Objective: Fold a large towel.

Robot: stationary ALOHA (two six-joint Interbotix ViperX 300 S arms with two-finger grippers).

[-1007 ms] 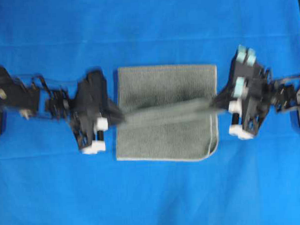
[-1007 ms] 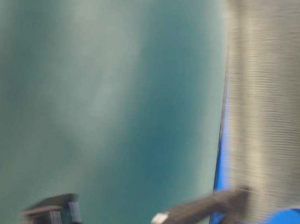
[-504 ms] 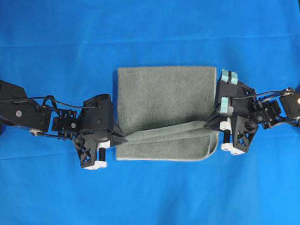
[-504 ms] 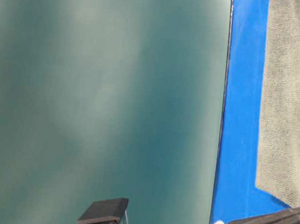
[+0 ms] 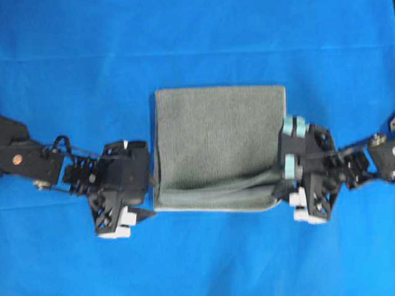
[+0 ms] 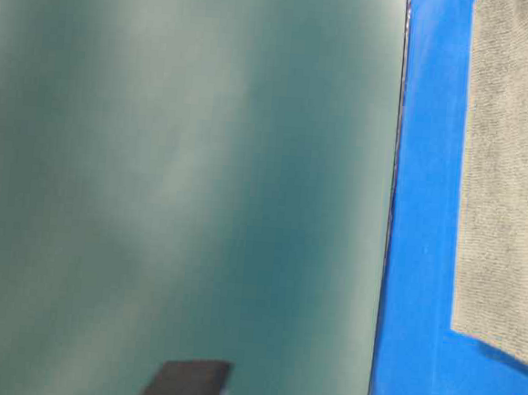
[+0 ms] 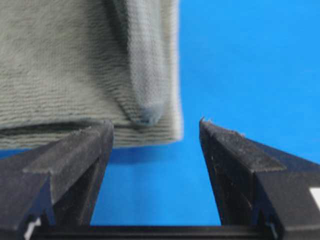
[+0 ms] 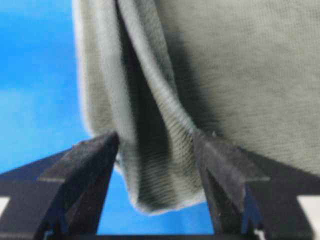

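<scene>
While both arms sit low over the blue desk [image 5: 193,31], the large towel [image 5: 216,134] lies folded between the two grippers, with a loose ridge of cloth running along the edge nearest them. The left gripper [image 7: 156,131] stands spread, its fingers [image 7: 80,150] apart, with the towel's corner and the tip of the ridge just ahead of the opening and nothing between the pads. The right gripper [image 8: 156,137] is likewise spread; the towel's hanging end [image 8: 150,170] sits in the gap between its fingers [image 8: 225,165], and the right one appears to touch the cloth without pinching it. Seen from table level, the towel's flat body [image 6: 513,171] rests on the desk beyond the grippers.
</scene>
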